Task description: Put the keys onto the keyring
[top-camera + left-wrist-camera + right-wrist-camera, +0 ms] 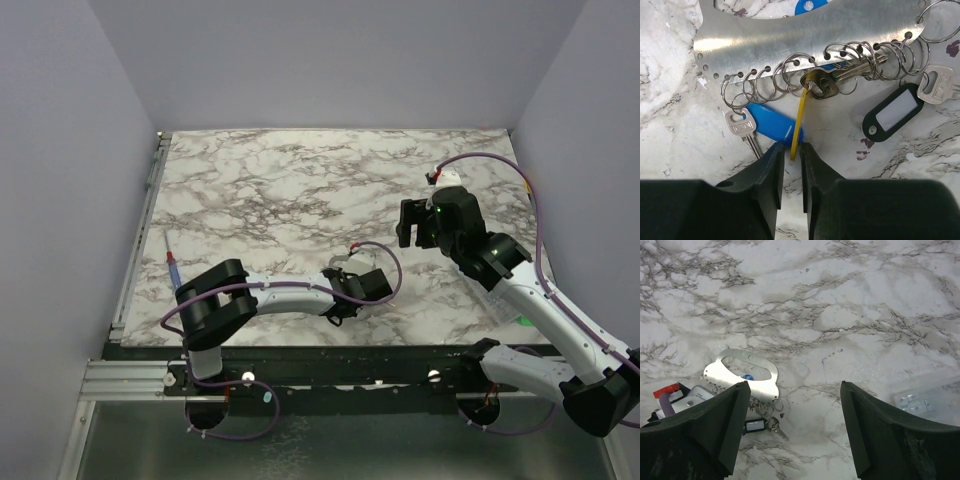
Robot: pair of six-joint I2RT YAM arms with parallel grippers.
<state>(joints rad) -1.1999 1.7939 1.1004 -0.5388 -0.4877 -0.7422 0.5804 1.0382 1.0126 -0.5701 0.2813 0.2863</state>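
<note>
- The left gripper [791, 150] is seen low over the marble table [300, 180], close to its near edge; its jaws are parted by a narrow gap only
- The lower end of a yellow tag [801, 112] lies in that gap; a firm pinch on it cannot be made out
- Just beyond the fingertips the keys [740, 124] are found: a silver one beside a blue tag [771, 124], a darker one [824, 86] where the yellow tag is attached, another silver one [937, 85] to the right
- A black tag [895, 112] lies near that right-hand key
- The keyrings [790, 70] are threaded through holes along the edge of a metal plate [805, 40]
- A red-and-blue stick [172, 265] lies at the left edge
- Farther off to the right, the right gripper [795, 390] is held above the table, wide open and empty
</note>
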